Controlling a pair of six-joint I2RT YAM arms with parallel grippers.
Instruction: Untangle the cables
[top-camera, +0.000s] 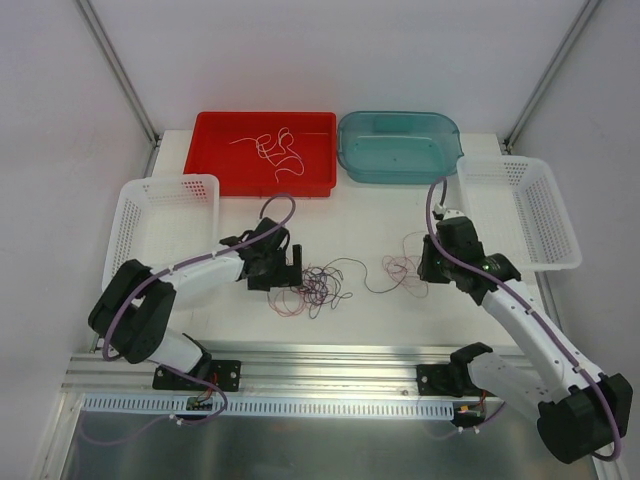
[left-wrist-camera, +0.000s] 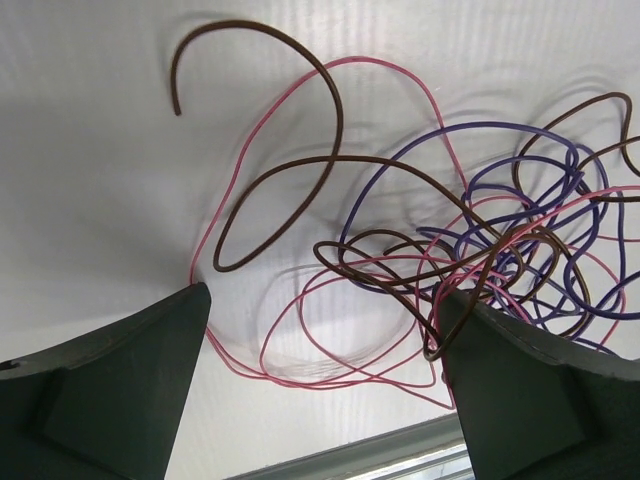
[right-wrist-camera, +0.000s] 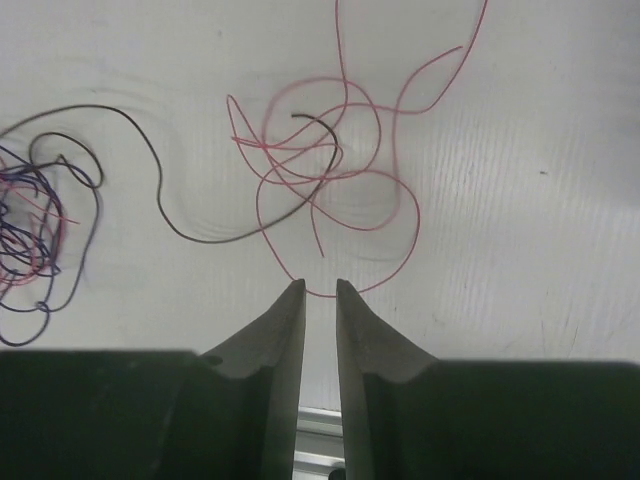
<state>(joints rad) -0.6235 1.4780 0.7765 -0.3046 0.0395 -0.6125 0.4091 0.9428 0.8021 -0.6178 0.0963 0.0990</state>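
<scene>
A tangle of thin pink, purple and dark cables (top-camera: 312, 285) lies mid-table; in the left wrist view (left-wrist-camera: 480, 240) it spreads ahead of the fingers. My left gripper (top-camera: 287, 266) (left-wrist-camera: 325, 335) is wide open and low over the tangle's left side. Pink loops lie between the fingers, and a dark wire bend touches the right finger (left-wrist-camera: 530, 390). A smaller cluster of pink cables with one dark wire (top-camera: 404, 268) (right-wrist-camera: 325, 170) lies to the right. My right gripper (top-camera: 424, 266) (right-wrist-camera: 320, 292) is open by a narrow gap, a pink loop crossing just off its tips.
A red tray (top-camera: 215, 160) at the back holds more loose white and pink wires (top-camera: 275, 148). A teal bin (top-camera: 400, 165) stands beside it. White perforated baskets stand at the left (top-camera: 135, 215) and right (top-camera: 555, 250). An aluminium rail (top-camera: 330, 355) runs along the near edge.
</scene>
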